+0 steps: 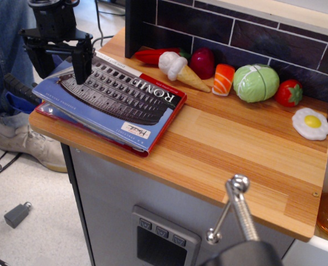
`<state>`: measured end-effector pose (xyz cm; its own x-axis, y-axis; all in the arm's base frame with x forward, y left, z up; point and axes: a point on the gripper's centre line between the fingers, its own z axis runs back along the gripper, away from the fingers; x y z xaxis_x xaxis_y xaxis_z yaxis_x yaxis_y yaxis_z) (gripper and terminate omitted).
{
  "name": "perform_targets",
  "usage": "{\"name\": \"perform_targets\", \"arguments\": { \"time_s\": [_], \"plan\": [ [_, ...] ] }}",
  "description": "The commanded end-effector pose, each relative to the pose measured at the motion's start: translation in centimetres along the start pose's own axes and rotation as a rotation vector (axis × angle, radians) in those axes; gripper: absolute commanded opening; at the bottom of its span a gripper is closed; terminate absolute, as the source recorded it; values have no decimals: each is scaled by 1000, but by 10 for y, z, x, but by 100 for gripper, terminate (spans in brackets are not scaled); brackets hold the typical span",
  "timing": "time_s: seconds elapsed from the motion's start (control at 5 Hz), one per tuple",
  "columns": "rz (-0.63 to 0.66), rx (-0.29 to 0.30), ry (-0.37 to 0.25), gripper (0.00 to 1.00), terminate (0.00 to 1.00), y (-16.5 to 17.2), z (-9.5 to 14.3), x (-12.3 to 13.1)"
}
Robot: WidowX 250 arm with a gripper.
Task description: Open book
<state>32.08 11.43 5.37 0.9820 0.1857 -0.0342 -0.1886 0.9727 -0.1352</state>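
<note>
The book (111,102) lay closed at the left end of the wooden surface (241,149), its blue Colosseum cover up and the "ROME" title reading inverted toward the back wall. Its outer edge overhung the surface's left edge, and a thin red-edged book (163,126) lay under it.

Your gripper (60,61) stood at the book's far left corner with the fingers (82,64) spread wide and pointing down. One finger was over the cover near its back-left corner; the other hung off the surface's left edge beside the book. Nothing was held. Whether either finger touched the cover could not be determined from this view.

Assessment: the step in hand was the approach to the cover's free edge. The cover was not yet lifted.

The next move would call for you to catch only the top cover at the overhanging left edge, not the page block or the red-edged book beneath, then swing it up and over toward the spine side.

The toy foods along the back edge, including the ice cream cone (178,69) and the red pepper (153,55), stood just beside the book's back edge. Judged a minor obstruction risk to the opening cover.
</note>
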Motion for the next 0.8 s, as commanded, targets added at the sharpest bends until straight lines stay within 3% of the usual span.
{"name": "perform_targets", "arguments": {
  "time_s": [0.0, 0.2, 0.6],
  "plan": [
    [-17, -297, -37, 100, 0, -75, 87, 4],
    [-23, -445, 6, 100, 0, -117, 105, -10],
    [-82, -599, 65, 100, 0, -205, 121, -60]
  ]
}}
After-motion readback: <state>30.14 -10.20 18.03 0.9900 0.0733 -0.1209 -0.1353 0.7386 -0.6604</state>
